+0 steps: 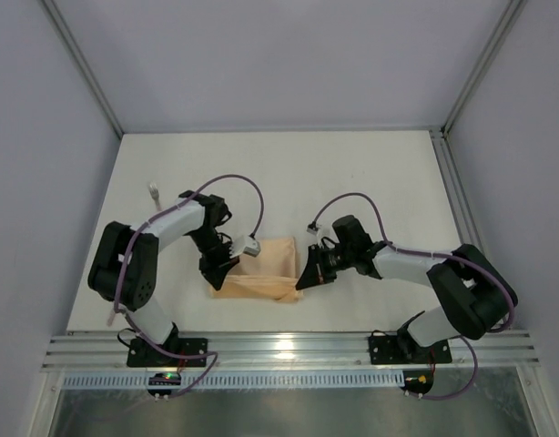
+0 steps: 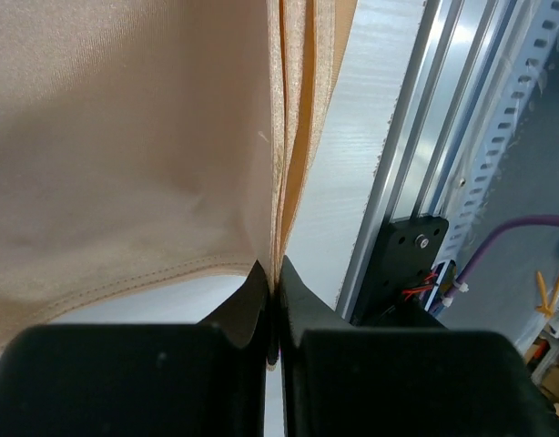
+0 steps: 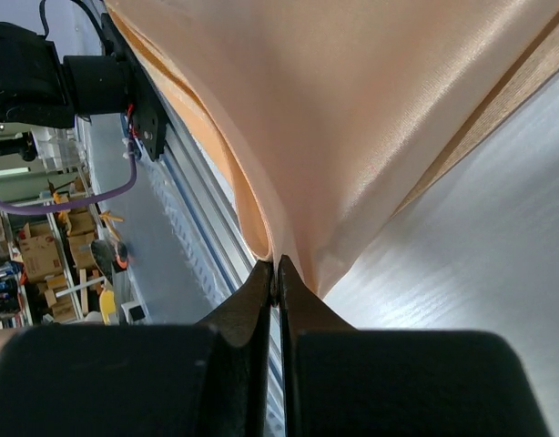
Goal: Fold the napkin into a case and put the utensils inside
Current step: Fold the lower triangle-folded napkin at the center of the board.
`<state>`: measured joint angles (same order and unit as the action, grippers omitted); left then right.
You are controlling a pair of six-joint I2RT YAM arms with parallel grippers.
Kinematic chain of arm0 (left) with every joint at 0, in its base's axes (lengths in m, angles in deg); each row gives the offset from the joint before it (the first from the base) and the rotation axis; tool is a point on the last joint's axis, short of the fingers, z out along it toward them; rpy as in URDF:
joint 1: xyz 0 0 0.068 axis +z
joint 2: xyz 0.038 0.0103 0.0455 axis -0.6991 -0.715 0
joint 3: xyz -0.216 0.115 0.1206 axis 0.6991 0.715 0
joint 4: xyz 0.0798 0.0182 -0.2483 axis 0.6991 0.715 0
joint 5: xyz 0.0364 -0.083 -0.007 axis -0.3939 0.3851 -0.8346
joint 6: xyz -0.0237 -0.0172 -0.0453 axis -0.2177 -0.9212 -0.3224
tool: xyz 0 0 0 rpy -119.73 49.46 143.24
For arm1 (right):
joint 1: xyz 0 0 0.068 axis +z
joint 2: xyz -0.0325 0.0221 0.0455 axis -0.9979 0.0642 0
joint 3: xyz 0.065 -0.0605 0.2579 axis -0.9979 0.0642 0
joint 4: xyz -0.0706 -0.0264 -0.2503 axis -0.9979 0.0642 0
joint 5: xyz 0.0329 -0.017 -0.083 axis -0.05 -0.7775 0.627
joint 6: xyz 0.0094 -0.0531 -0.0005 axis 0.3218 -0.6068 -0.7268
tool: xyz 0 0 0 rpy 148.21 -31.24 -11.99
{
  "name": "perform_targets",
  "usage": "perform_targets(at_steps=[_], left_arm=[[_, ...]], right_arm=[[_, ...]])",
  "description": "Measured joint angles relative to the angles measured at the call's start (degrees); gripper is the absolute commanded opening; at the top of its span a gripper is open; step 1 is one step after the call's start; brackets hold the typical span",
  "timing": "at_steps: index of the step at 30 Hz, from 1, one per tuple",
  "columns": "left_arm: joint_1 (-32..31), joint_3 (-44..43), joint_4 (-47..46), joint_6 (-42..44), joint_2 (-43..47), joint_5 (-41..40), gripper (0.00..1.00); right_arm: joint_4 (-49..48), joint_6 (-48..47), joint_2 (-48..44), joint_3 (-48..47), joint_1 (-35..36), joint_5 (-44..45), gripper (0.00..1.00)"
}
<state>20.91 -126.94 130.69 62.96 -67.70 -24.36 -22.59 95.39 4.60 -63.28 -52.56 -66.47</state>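
The napkin [image 1: 261, 269], folded in layers, lies toward 6 o'clock on the table [image 1: 352, 173]. The left gripper [image 1: 218, 276] pinches its edge at the cloth's 9 o'clock, jaws tight on it. The right gripper [image 1: 307, 276] clamps the 3 o'clock edge likewise. A small whitish item [image 1: 154, 191] toward the table's 9 o'clock is perhaps a utensil.

Folded napkin [image 1: 266, 261] lies by the table's [image 1: 380, 182] near edge; left gripper [image 1: 216, 276] at its left end, right gripper [image 1: 305, 279] at its right.

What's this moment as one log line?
stage: folding; left claw: shut on napkin; right claw: shut on napkin
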Motion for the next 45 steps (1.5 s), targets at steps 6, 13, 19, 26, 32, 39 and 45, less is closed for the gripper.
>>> perform_targets(at_steps=[6, 13, 19, 26, 32, 39, 45], left_arm=[[3.7, -2.1, 0.5, 1.5, -6.4, 0.0, 0.01], [5.5, -4.6, 0.6, 2.9, -10.4, 0.0, 0.0], [5.8, -5.4, 1.0, 3.5, -11.4, 0.1, 0.0], [6.8, -5.4, 1.2, 4.4, -12.5, 0.3, 0.0], [8.1, -5.5, 1.4, 4.6, -13.6, 0.2, 0.0], [8.6, -6.2, 1.7, 4.7, -14.2, 0.2, 0.0], [9.0, -6.4, 2.2, 4.9, -14.2, 0.3, 0.0]], right_arm=[[-0.2, -0.5, 4.2, -3.0, -1.7, -1.2, 0.12], [-1.6, -2.1, 7.5, -4.3, -2.4, -1.7, 0.59], [-6.0, -3.5, 7.5, -3.8, -2.4, -1.3, 0.68], [-15.1, -3.3, 7.3, 0.1, -1.9, -1.5, 0.68], [-17.9, -3.9, 3.7, 3.1, -0.9, -2.1, 0.68], [-20.3, -6.3, 3.1, 3.1, 3.0, -2.6, 0.68], [-20.6, -7.1, 6.6, 2.5, 5.7, -1.2, 0.65]])
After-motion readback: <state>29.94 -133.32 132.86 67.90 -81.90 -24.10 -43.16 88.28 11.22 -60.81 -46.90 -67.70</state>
